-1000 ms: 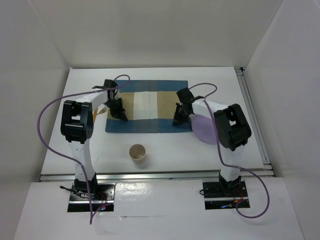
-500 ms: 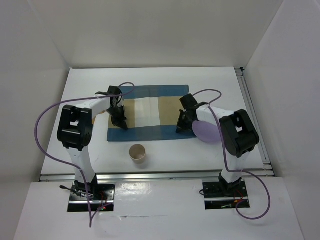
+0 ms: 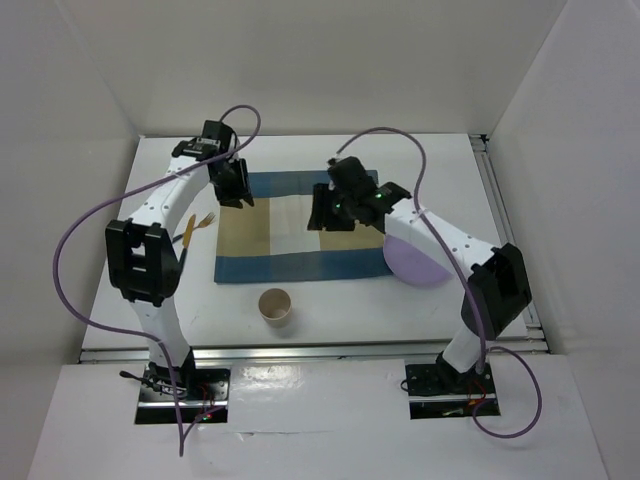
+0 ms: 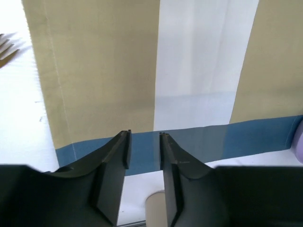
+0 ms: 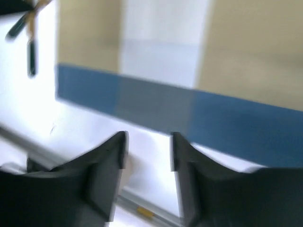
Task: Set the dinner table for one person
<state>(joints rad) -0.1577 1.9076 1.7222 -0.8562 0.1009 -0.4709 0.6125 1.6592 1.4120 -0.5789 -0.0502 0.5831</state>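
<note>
Over the placemat's [image 3: 300, 265] far half, left gripper [image 3: 239, 196], right gripper [image 3: 322, 215].

The view is blurred. The right gripper [image 5: 149, 139] hangs with its jaws parted and nothing between them, over the middle of a blue-and-tan striped placemat [image 5: 189, 71]. A slim orange utensil [image 5: 32, 19] lies at top left.

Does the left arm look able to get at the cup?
Probably yes: the cup stands alone in front of the placemat, nothing blocking, and the left gripper is open and empty.
</note>
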